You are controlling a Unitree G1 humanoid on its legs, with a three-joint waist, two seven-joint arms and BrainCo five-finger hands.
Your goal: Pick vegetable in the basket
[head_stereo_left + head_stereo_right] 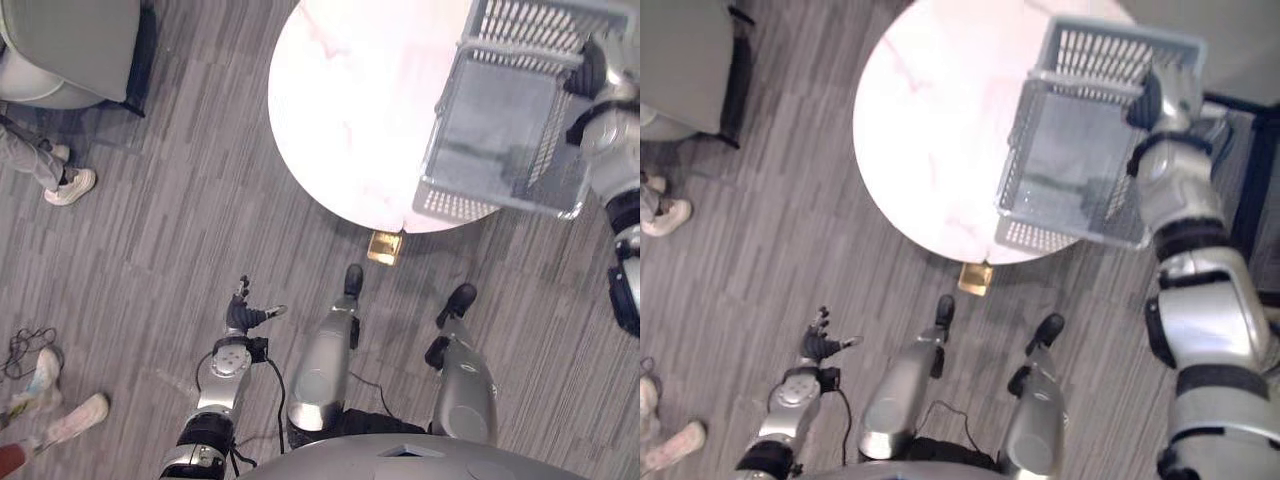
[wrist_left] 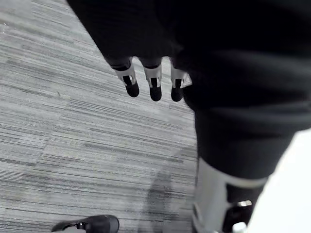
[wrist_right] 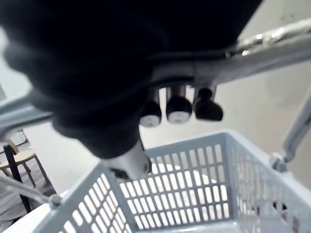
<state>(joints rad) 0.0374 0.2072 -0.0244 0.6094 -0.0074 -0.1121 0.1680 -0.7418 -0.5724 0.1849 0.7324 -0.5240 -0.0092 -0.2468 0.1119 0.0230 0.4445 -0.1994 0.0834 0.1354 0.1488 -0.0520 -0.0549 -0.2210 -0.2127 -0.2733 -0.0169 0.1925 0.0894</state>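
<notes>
The right hand (image 1: 1152, 100) is curled round the silver metal handle (image 3: 272, 41) of the pale grey slotted plastic basket (image 1: 480, 205). The basket hangs tilted over the right edge of the round white, pink-veined desk (image 1: 340, 100); contact with the desk cannot be determined. A dark patch inside the basket cannot be identified. The left hand (image 1: 243, 315) hangs low over the grey striped carpet floor (image 1: 150, 270), its fingers (image 2: 154, 85) straight and relaxed, holding nothing.
</notes>
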